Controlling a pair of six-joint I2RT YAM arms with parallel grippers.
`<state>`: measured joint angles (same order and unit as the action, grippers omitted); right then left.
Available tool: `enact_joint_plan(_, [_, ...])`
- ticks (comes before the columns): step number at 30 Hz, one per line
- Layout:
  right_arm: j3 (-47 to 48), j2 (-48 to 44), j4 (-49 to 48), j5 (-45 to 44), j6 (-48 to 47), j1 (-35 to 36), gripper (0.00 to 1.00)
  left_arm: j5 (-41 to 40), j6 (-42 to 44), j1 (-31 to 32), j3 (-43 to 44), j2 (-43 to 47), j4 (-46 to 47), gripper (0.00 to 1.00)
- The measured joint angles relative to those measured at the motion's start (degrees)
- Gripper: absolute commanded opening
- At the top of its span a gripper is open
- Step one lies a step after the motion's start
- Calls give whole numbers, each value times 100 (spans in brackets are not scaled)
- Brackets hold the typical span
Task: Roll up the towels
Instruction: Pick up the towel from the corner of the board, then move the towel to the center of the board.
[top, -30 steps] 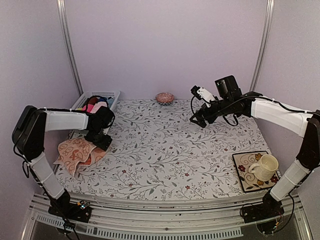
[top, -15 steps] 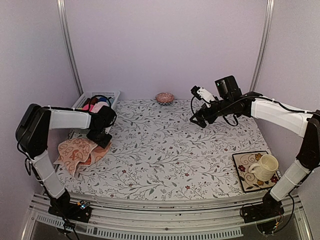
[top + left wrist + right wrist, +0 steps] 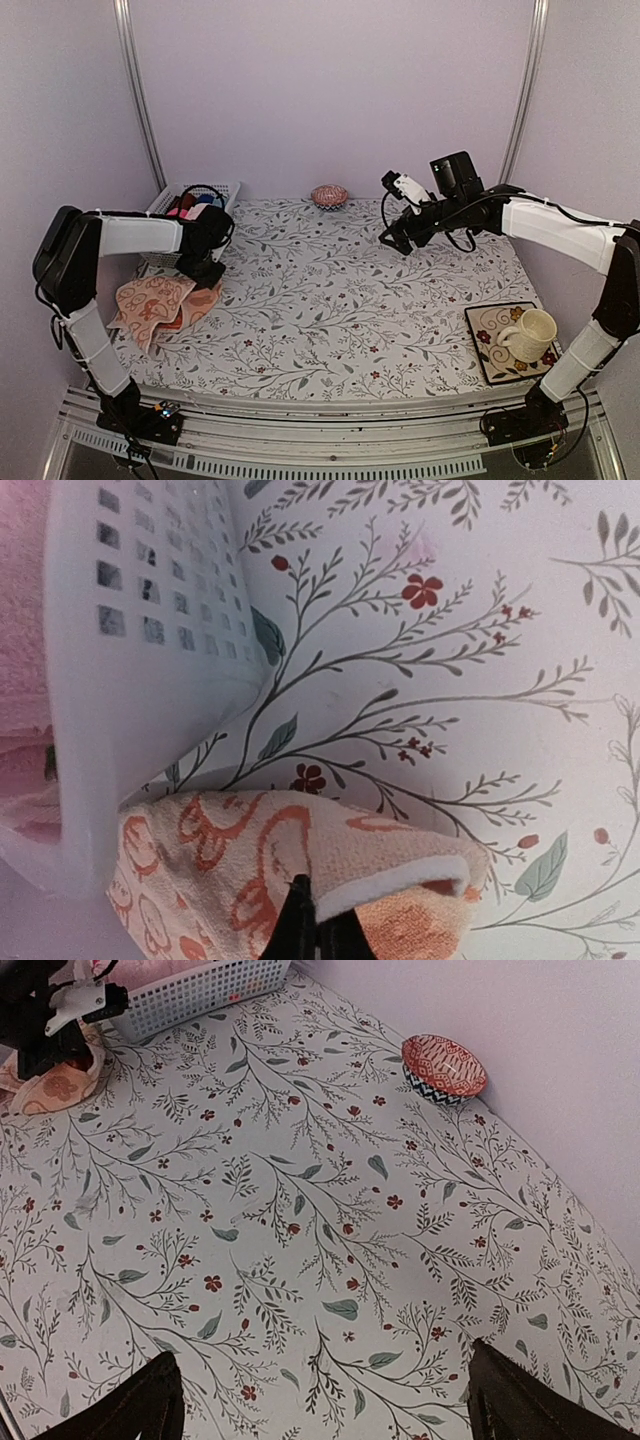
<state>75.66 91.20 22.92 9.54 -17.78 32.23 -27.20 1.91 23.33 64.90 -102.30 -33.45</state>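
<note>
Left wrist view: my left claw [image 3: 312,920] has its tips pressed together, clamped on the folded edge of the peach-orange cream-patterned cloth towel [image 3: 230,865]. Towel lies on the floral-print desk [image 3: 480,680], touching the white perforated plastic basket [image 3: 120,730]. Top external hides that pinch behind my wrist, but it alone shows the cream mug [image 3: 530,333] on the patterned square plate [image 3: 485,330], near right. My right claw [image 3: 330,1410] hangs over the desk, fingers wide apart, holding nothing. Red patterned bowl [image 3: 444,1066] sits by the back wall.
</note>
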Motion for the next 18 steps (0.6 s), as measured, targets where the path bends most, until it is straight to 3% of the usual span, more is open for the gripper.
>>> enact_joint_plan(5, [-356, -221, -417, -96, 105, 0, 99, 522, -9, 4, 227, 9, -173, 0])
enact_joint_plan(10, [-702, -656, -979, -387, 780, -59, 99, 1462, -190, 203, 968, 59, -540, 0])
enact_joint_plan(14, [-699, -723, -1272, -129, 1207, -205, 99, 2061, -389, 728, 2013, 42, -730, 0])
enact_joint_plan(18, [-874, -809, -1637, 592, 1353, -267, 100, 2527, -581, 1287, 3602, -442, -960, 0])
